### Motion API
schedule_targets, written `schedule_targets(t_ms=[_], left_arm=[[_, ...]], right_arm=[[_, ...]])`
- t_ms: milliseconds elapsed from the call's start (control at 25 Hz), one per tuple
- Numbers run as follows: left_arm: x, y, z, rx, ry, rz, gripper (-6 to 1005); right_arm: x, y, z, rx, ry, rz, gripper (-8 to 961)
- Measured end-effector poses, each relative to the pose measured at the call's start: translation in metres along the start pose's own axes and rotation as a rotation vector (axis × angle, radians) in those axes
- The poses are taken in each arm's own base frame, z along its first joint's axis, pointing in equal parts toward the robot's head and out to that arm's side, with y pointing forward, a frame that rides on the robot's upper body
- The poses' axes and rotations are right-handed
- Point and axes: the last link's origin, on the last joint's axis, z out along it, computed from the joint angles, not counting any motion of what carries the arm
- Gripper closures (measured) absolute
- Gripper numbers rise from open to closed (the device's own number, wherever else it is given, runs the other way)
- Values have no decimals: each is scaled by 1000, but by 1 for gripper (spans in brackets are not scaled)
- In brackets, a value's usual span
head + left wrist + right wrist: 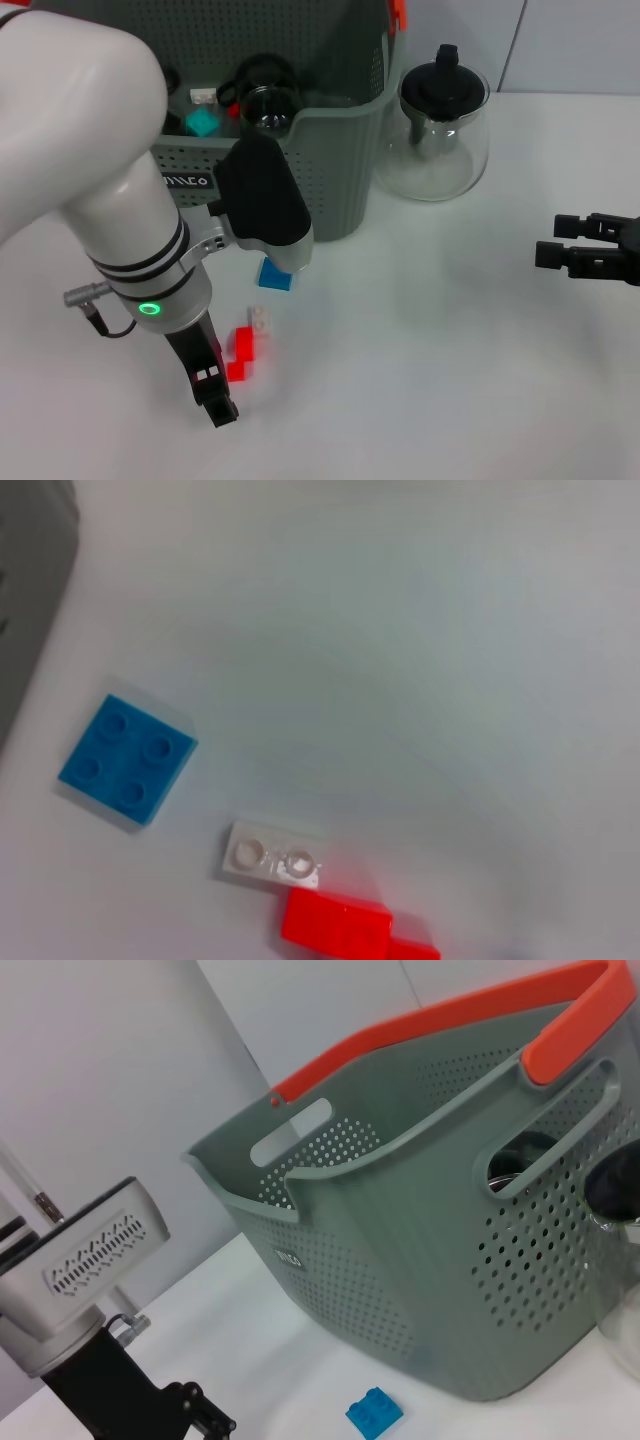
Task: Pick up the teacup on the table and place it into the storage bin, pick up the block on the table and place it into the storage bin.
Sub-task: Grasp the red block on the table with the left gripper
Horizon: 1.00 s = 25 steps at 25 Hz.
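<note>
I see the left gripper (215, 392) low over the table (440, 330) at lower left of the head view, beside the red block (241, 355); I cannot tell its finger state. The white block (260, 320) touches the red one; the blue block (276, 275) lies near the storage bin (340, 170). The teacup (266, 108) sits inside the bin. The right gripper (572, 248) hovers open at the right edge.

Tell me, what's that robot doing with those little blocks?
It's tidying up. The left hand hovers low over the white table, beside a red block, a small clear block and a blue square block. A cup already sits in the grey-green perforated plastic storage bin. The right hand waits off at the side.
</note>
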Motion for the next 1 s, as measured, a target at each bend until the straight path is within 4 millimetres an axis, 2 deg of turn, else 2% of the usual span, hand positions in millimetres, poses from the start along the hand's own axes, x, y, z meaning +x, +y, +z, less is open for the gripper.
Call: schedule_targets(t_ms=[1000], left_arm=[[16,6,6,-23,17,27,191]], right_arm=[[4,2,-2,-5,1,4,10]])
